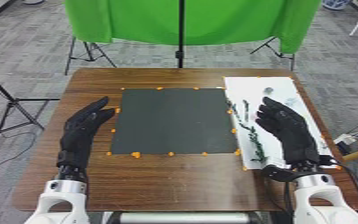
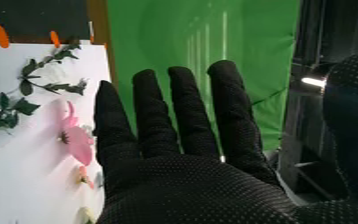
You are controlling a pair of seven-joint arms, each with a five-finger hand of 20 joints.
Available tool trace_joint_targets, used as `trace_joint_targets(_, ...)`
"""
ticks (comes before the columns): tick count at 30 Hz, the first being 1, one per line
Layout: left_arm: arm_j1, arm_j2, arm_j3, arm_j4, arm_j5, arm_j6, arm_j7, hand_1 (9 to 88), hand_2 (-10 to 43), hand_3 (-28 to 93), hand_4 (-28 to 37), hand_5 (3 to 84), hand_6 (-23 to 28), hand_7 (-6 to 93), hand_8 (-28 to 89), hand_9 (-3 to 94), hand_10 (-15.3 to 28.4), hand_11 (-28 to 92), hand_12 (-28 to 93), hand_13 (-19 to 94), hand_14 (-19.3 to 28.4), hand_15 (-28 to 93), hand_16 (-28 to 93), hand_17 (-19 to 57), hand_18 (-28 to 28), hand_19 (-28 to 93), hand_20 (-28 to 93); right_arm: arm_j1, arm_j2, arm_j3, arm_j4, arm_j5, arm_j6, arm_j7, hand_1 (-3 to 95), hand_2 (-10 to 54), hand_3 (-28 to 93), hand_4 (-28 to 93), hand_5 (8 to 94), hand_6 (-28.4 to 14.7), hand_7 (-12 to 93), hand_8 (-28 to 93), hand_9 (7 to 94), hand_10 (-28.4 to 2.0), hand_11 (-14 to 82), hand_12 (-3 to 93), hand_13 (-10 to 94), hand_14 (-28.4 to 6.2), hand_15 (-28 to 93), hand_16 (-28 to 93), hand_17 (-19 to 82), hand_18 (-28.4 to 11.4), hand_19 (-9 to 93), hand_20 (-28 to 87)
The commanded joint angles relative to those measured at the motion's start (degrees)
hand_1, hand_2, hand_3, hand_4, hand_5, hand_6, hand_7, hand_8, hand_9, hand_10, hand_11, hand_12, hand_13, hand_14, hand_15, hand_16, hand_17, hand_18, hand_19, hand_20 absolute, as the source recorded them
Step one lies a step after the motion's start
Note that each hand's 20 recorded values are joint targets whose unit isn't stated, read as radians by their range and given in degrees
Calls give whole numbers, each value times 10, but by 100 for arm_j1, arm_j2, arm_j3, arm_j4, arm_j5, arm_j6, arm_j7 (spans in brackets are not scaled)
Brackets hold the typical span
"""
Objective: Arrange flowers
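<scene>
Left hand (image 1: 79, 135), loosely extended, is held at nine o'clock of the mat (image 1: 174, 120), likely on standby. At three o'clock, leaves (image 2: 24, 106) and a pink flower (image 2: 78, 142) are laid on paper (image 1: 255, 84), near the right hand (image 1: 288, 134), held spread, probably for picking.

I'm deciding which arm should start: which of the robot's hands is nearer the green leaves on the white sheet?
The right hand: it is over the white sheet, just beside the green leaves. The left hand is farther off, left of the dark mat.
</scene>
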Motion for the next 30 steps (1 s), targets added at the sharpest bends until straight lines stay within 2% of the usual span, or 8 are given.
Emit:
trace_joint_targets(1, 59, -93, 40, 30, -86, -111, -46, 278, -71, 634, -198, 460, 26, 124, -73, 497, 135, 181, 132, 383, 163, 120, 43, 88, 141, 154, 264, -48, -4, 28, -54, 48, 104, 19, 193, -36, 735, -141, 435, -21, 130, -73, 431, -153, 50, 161, 337, -143, 98, 201, 206, -163, 63, 276)
trace_joint_targets(8, 141, -85, 37, 0, -167, 6, -24, 282, -71, 630, -195, 460, 29, 120, -71, 488, 137, 178, 132, 383, 164, 121, 42, 113, 151, 213, 310, -68, 17, 45, -75, 9, 115, 40, 205, -48, 735, -138, 440, -22, 133, -73, 437, -151, 52, 164, 341, -139, 102, 202, 208, -164, 66, 279)
trace_joint_targets(11, 73, -51, 90, 33, -200, 44, -27, 282, -71, 631, -195, 461, 29, 119, -71, 490, 138, 179, 133, 383, 164, 123, 43, 108, 148, 210, 313, -25, -3, 41, -72, -51, 189, 31, 208, -49, 734, -139, 441, -21, 136, -73, 440, -150, 53, 166, 347, -139, 105, 204, 212, -165, 76, 285)
trace_joint_targets(15, 125, -31, 26, -9, -139, 14, -29, 282, -71, 631, -195, 461, 29, 120, -71, 491, 137, 180, 133, 384, 164, 125, 42, 99, 145, 188, 301, -23, 83, -117, -140, -453, 723, 210, 222, -74, 732, -142, 450, -24, 138, -74, 456, -150, 57, 168, 369, -137, 113, 203, 231, -165, 105, 303)
trace_joint_targets(19, 157, -42, 32, -9, -277, 136, -70, 282, -72, 632, -195, 461, 29, 120, -71, 491, 137, 179, 133, 383, 164, 126, 42, 96, 142, 176, 296, -70, 84, -145, -223, -564, 1211, 367, 222, -95, 721, -178, 473, -27, 155, -79, 492, -157, 70, 174, 417, -136, 129, 202, 269, -168, 148, 338)
trace_joint_targets(21, 102, -36, 33, 15, -244, 72, -67, 282, -72, 633, -195, 460, 29, 120, -71, 491, 136, 180, 134, 383, 164, 126, 42, 96, 141, 173, 295, -2, 142, -255, -286, -1684, 1755, 880, 223, -95, 691, -202, 485, -31, 156, -80, 511, -160, 83, 177, 457, -139, 142, 201, 296, -172, 188, 360)
trace_joint_targets(25, 59, 9, 4, 4, -143, -16, -83, 283, -71, 631, -196, 461, 29, 119, -72, 490, 135, 180, 133, 381, 163, 125, 42, 96, 138, 168, 294, -7, 335, -159, -288, -4890, 1233, 1367, 242, -95, 581, -274, 529, -55, 127, -67, 587, -174, 137, 185, 592, -148, 191, 222, 373, -175, 367, 428)
trace_joint_targets(30, 136, 16, -3, -22, -220, 86, -130, 283, -70, 629, -195, 460, 29, 118, -72, 489, 134, 181, 133, 381, 162, 124, 42, 94, 137, 162, 293, -102, 887, -286, -371, -6723, 615, 1991, 316, -95, 421, -282, 613, -59, 115, -59, 685, -180, 170, 194, 726, -127, 292, 219, 459, -165, 597, 450)
